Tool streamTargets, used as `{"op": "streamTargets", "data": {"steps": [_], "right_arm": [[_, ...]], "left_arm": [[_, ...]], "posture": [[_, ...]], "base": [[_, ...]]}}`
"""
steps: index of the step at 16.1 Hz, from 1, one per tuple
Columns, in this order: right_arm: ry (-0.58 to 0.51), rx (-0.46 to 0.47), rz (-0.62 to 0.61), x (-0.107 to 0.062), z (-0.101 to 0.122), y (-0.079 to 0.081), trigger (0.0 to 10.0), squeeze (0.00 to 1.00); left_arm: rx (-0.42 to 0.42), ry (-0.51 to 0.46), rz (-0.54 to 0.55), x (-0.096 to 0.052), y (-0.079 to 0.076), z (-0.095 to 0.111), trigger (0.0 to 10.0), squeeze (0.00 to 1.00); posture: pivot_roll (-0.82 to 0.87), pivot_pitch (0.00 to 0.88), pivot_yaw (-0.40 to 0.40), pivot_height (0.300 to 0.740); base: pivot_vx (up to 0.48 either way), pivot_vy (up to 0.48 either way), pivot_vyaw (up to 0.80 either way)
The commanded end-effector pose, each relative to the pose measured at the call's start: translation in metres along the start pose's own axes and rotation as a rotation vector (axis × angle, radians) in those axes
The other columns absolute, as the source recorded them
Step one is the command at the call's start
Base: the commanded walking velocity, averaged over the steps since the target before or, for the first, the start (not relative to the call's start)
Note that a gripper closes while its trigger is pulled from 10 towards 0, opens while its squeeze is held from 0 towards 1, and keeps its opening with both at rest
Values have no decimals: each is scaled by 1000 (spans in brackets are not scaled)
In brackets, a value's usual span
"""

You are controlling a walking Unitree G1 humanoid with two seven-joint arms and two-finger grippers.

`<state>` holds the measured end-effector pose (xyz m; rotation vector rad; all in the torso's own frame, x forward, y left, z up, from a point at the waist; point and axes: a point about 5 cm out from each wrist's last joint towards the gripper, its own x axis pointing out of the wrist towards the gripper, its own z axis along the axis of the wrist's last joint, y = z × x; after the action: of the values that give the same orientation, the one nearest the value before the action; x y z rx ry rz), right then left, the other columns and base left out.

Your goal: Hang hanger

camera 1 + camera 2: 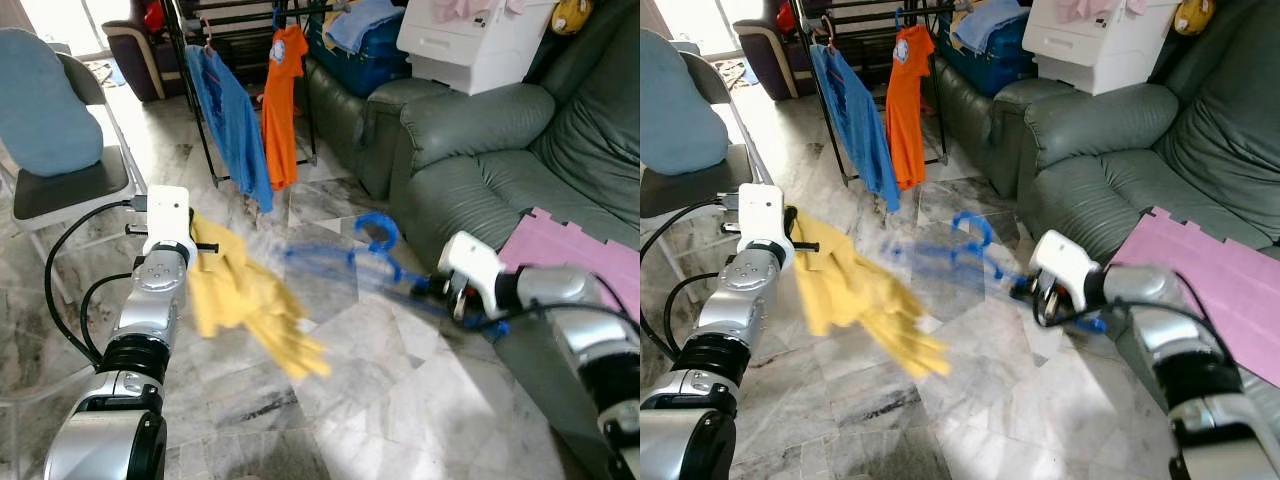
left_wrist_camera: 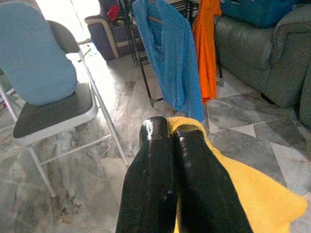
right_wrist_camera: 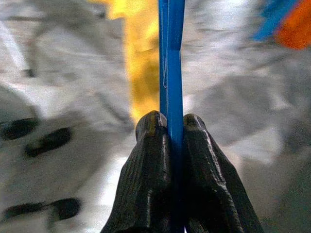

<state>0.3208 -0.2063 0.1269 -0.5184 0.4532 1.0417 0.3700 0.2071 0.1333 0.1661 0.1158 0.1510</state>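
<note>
Right pincer (image 3: 169, 127) clamps blue hanger (image 3: 171, 58); left pincer (image 2: 171, 141) – yellow garment (image 1: 240, 300)

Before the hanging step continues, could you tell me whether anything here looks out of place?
Yes: a pink foam mat lies across the green sofa's seat. The yellow garment is off the blue hanger: the left gripper pinches it, while the right gripper clamps the bare hanger.

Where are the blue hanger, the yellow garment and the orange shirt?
blue hanger (image 1: 378, 232): left eye view, on its hook.
yellow garment (image 1: 243, 292): left eye view, middle of the hanging cloth.
orange shirt (image 1: 281, 110): left eye view, chest area.
</note>
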Motion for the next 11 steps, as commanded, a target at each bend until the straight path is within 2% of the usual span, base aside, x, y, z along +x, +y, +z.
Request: {"op": "streamTargets", "data": {"steps": [1,5,7,11], "right_arm": [[-27,-4,68,1,8,5,10000,0],[-75,5,67,16,17,10,10000,0],[-98,15,-2,25,21,5,10000,0],[-130,61,-91,31,24,-4,10000,0]], "left_arm": [[-7,-40,18,5,3,16,10000,0],[-20,-41,5,4,-4,18,10000,0],[-62,-40,-29,2,-6,18,10000,0],[-129,-86,-114,-5,-25,32,10000,0]], "posture": [[-93,0,35,740],[-83,0,33,740],[-80,0,31,740],[-73,0,21,740]], "base": [[0,0,0],[0,0,0],[0,0,0],[0,0,0]]}}
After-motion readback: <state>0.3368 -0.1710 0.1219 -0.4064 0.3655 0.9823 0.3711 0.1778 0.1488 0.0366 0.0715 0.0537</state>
